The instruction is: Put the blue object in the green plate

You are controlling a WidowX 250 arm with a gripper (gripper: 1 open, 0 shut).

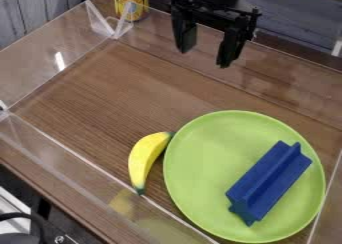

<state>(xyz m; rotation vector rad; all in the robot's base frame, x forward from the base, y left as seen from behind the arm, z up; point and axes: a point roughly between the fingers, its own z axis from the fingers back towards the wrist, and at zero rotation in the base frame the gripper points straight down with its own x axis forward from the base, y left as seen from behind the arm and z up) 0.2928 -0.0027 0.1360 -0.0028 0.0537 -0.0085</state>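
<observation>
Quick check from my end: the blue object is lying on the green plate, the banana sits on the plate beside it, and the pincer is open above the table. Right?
Not quite. The banana is not on the green plate; it lies on the wooden table just off the plate's left rim, as the camera view shows. The blue object does lie on the plate, and the pincer is open above the table.

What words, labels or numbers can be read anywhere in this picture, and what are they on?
None can be read.
The yellow can at the back has a blue and white label, too blurred to read.
The blue object, green plate, banana and claw show no writing.
</observation>
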